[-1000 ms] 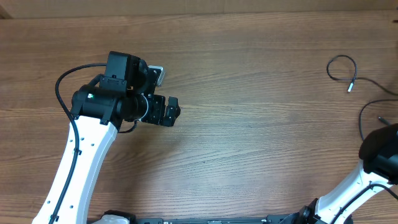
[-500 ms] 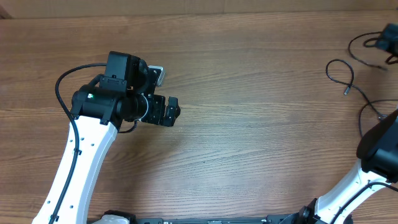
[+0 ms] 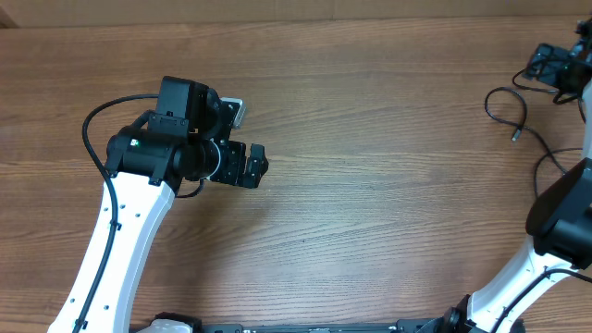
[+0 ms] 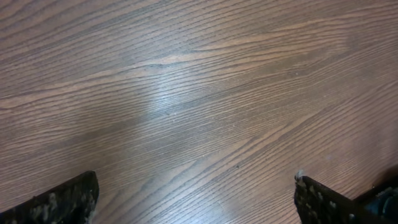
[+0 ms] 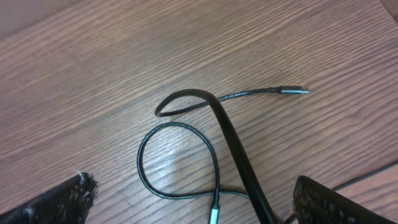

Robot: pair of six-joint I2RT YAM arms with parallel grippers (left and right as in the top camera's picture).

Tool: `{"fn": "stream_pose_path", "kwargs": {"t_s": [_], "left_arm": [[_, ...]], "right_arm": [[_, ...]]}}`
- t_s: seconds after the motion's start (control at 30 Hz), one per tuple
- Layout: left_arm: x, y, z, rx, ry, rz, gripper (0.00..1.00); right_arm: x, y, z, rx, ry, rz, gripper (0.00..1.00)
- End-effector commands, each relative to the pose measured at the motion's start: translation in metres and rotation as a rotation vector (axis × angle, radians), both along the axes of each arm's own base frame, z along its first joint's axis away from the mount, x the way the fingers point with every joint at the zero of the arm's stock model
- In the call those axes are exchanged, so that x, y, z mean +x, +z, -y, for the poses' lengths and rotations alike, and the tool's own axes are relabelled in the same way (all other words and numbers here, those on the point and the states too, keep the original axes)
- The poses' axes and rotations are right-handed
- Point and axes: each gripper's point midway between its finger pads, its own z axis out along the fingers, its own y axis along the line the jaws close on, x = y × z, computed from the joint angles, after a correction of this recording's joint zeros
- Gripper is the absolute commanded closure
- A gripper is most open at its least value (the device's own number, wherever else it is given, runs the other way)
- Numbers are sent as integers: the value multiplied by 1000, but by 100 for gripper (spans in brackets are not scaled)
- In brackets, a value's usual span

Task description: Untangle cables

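Note:
The cables lie at the table's far right: a thin black loop [image 3: 505, 102] ending in a small metal-tipped plug [image 3: 516, 136], and another strand [image 3: 544, 165] curving toward the right arm. My right gripper [image 3: 553, 67] hovers open above them. In the right wrist view its fingers [image 5: 56, 202] stand wide apart over a thin cable loop [image 5: 177, 163], with one plug [image 5: 214, 214] low between them and a second plug [image 5: 292, 91] further off. A thicker-looking black strand [image 5: 239, 155] runs between the fingers, ungripped. My left gripper [image 3: 254, 165] is open over bare wood [image 4: 196, 205], far from the cables.
The left arm [image 3: 139, 185] takes up the table's left side, its own black wire [image 3: 92, 129] arcing beside it. The right arm's base link [image 3: 560, 222] stands at the right edge. The table's back edge [image 3: 296, 20] runs along the top.
My right gripper has come into the overhead view at the top right and moved a little left. The cable loop below it shifted slightly left. The left arm has not moved.

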Motion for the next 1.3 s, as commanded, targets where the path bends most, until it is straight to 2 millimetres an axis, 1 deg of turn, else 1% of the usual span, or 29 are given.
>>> {"fn": "stream_pose_path", "kwargs": {"t_s": [0.0, 0.03, 0.1, 0.13, 0.17, 0.2, 0.27, 0.3, 0.37, 0.47, 0.5, 0.57, 0.73, 0.77, 0.93, 1.03, 1.1, 1.27], "left_arm": [[1, 5, 2, -3, -23, 22, 0], [1, 5, 2, -3, -23, 22, 1], [1, 5, 2, -3, -23, 22, 0], [1, 5, 2, -3, -23, 22, 0], [1, 5, 2, -3, -23, 22, 0], [1, 5, 2, -3, -23, 22, 1], [1, 5, 2, -3, -23, 22, 0], [1, 5, 2, -3, -23, 22, 0], [1, 5, 2, -3, -23, 22, 0], [1, 5, 2, -3, -23, 22, 0], [1, 5, 2, -3, -23, 22, 0], [1, 5, 2, -3, -23, 22, 1], [1, 5, 2, -3, -23, 22, 0], [1, 5, 2, -3, -23, 22, 1], [1, 5, 2, -3, -23, 22, 1], [1, 5, 2, -3, -23, 22, 1], [1, 5, 2, -3, -23, 22, 0], [1, 5, 2, -3, -23, 22, 0]], "right_arm": [[-10, 39, 17, -119, -133, 41, 0], [-12, 50, 21, -140, -164, 58, 0], [-17, 80, 24, -191, -199, 106, 0], [-21, 99, 24, -218, -211, 140, 0], [-23, 111, 25, -238, -221, 161, 0], [-28, 131, 25, -272, -241, 195, 0], [-37, 162, 24, -324, -272, 250, 0], [-47, 190, 19, -358, -289, 305, 0], [-53, 211, 10, -363, -280, 350, 0], [-56, 227, -11, -330, -222, 391, 0], [-56, 227, -18, -313, -197, 395, 0], [-55, 223, -39, -254, -123, 384, 0], [-55, 190, -98, -82, 75, 279, 0], [-56, 182, -120, -33, 139, 247, 0], [-69, 162, -178, 87, 284, 149, 0], [-82, 149, -207, 117, 344, 68, 0], [-90, 143, -220, 129, 373, 26, 0], [-106, 133, -244, 153, 416, -51, 0]]}}
